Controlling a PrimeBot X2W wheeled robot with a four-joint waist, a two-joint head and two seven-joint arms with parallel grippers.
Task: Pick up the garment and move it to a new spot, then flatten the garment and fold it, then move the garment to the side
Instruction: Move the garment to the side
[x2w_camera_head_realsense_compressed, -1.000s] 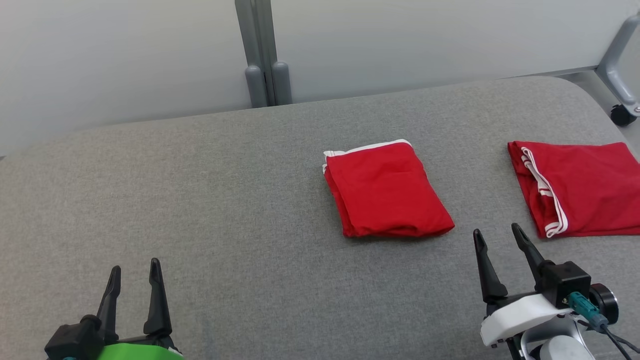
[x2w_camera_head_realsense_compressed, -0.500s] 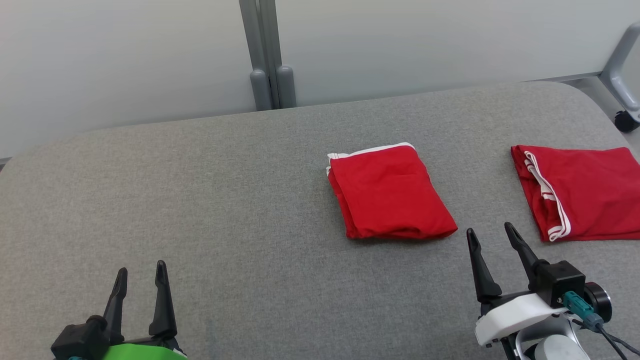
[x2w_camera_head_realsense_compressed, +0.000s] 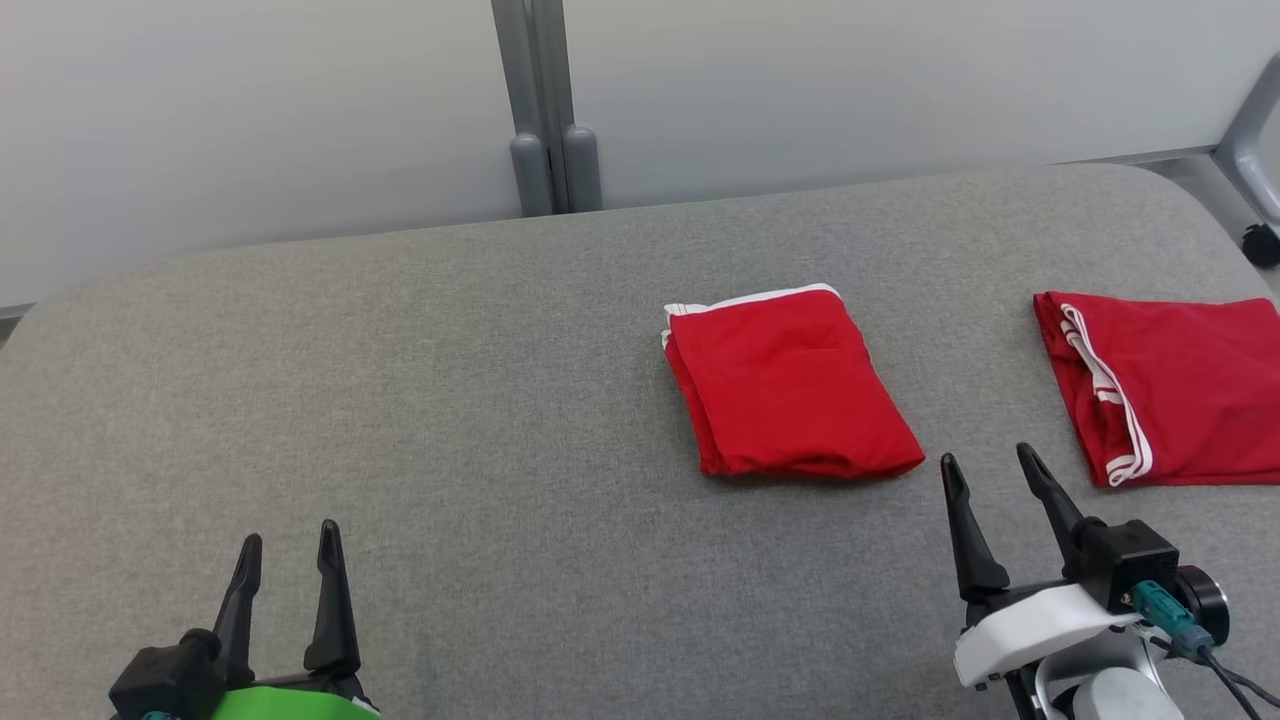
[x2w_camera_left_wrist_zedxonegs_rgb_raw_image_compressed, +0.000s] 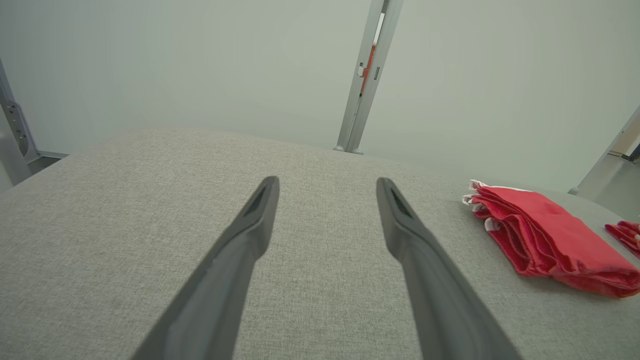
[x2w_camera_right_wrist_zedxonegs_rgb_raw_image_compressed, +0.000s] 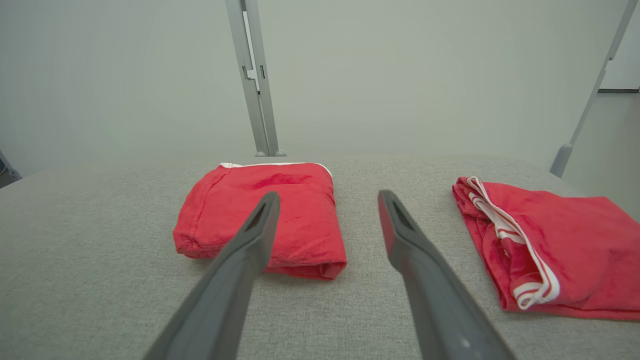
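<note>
**Checker:** Entry one. What has changed in the past second?

**Me:** Item: head view, shifted slightly. The grey post (x2w_camera_head_realsense_compressed: 545, 110), the tabletop (x2w_camera_head_realsense_compressed: 400, 400) and both pieces of red cloth slid across the picture together, so I take it my head moved and the cloth did not. Neither piece has changed shape or place on the tabletop. Both grippers are as before: spread and empty.

**Checker:** Meaning for the task?

**Me:** Nothing was handled in that second. The folding looks done, I judge. The move to the side is what remains, and it has not begun.

**Checker:** Count, please.

**Me:** Garments, red with white trim: two.
- The folded garment (x2w_camera_head_realsense_compressed: 790, 385): a neat packet at the middle of the tabletop, white edge on its far side, lying flat, touched by nothing.
- The second garment (x2w_camera_head_realsense_compressed: 1165, 390): also folded, well apart toward my right and cut off by the head view's edge, its white-striped hem facing the first.

Grippers: two.
- Left gripper (x2w_camera_head_realsense_compressed: 289, 533): fingers parted, holding nothing, over bare tabletop and well apart from the cloth.
- Right gripper (x2w_camera_head_realsense_compressed: 987, 455): fingers parted, holding nothing, near the folded garment's near right corner without touching it, pointing between the two garments.

Posts: one.

Castors: one, dark (x2w_camera_head_realsense_compressed: 1262, 243), beyond the tabletop's far right corner.

**Checker:** Which arm for the move?

**Me:** The right, in my judgement. It is closest.
</note>
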